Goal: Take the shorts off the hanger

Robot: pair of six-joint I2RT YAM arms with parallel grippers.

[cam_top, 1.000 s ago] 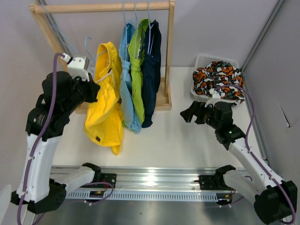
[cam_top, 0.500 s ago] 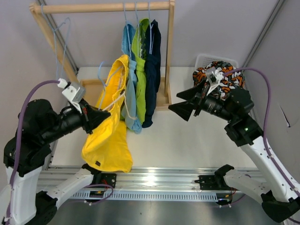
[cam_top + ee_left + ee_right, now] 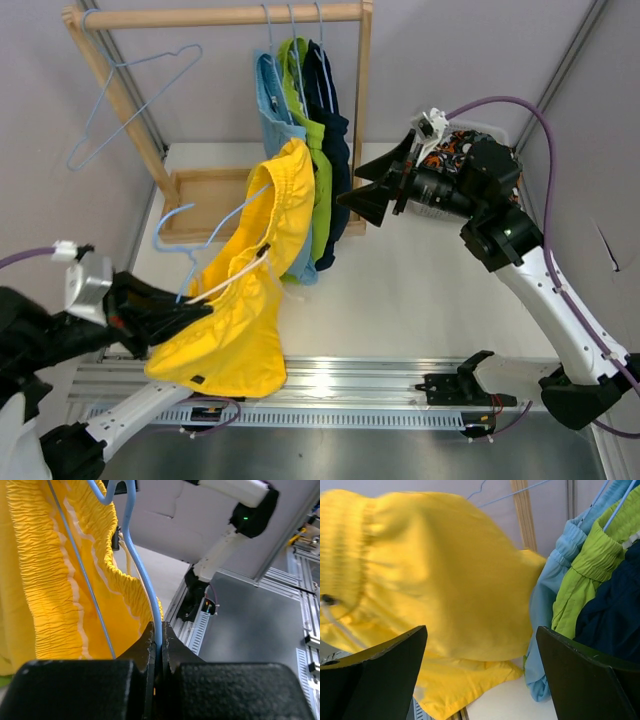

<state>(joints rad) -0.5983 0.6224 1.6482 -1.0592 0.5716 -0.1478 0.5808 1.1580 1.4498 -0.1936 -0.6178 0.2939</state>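
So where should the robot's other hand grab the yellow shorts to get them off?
Best guess: pinch the loose upper edge of the yellow shorts, coming in from the right, where the open right gripper faces it. The left gripper has its jaws shut on the blue hanger, so pulling the soft cloth rightward should slide it off the wire.

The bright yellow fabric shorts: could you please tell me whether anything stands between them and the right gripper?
Nothing visible does. The right gripper faces the bright yellow fabric shorts with open air between; the light blue shorts and lime green shorts hang off to one side.
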